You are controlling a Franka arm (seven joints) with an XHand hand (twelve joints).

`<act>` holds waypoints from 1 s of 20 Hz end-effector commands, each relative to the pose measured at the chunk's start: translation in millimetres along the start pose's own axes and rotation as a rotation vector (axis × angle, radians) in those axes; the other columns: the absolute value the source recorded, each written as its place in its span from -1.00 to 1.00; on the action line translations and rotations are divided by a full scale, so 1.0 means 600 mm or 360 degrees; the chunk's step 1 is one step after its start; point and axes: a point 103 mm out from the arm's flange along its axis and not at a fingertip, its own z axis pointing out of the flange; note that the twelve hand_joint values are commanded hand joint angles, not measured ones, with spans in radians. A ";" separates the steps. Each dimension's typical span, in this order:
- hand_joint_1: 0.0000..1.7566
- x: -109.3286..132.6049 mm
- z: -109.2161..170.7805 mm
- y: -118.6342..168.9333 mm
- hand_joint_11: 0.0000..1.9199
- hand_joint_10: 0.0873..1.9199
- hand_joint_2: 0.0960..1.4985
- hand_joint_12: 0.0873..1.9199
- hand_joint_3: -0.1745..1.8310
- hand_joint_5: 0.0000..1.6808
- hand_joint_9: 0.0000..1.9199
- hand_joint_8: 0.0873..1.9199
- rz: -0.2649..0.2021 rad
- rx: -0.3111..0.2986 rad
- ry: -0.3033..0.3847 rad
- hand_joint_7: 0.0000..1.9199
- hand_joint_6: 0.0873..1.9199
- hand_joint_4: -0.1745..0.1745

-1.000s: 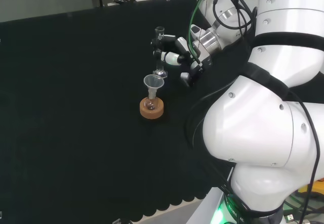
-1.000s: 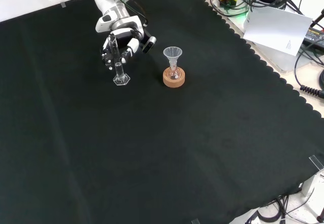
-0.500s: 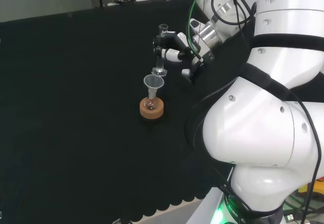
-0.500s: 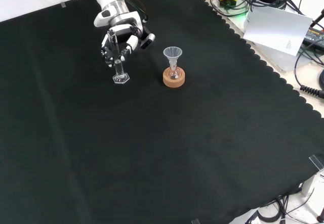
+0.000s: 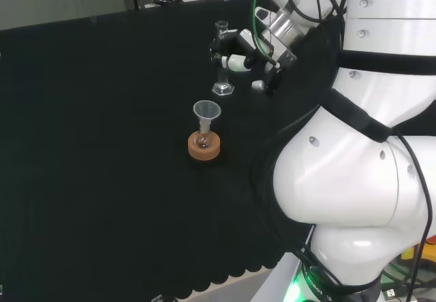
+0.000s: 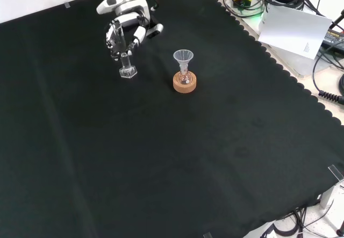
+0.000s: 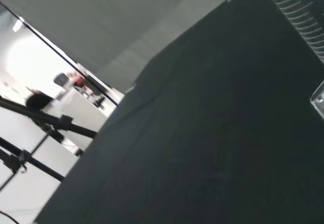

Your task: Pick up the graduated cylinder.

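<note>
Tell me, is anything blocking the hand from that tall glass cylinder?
Nothing visible does. The hand already has its fingers curled round the cylinder. The funnel in its cork stand sits apart, to the right in the front view.

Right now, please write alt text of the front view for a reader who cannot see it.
The hand holds a clear graduated cylinder upright above the black cloth. To its right, a clear funnel sits in a small flask on a cork ring.
</note>
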 end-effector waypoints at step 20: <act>0.43 0.128 -0.072 -0.197 0.18 -0.95 0.45 -0.17 -0.83 0.16 0.39 -0.01 0.0227 0.0499 -0.0703 0.05 0.00 -1.00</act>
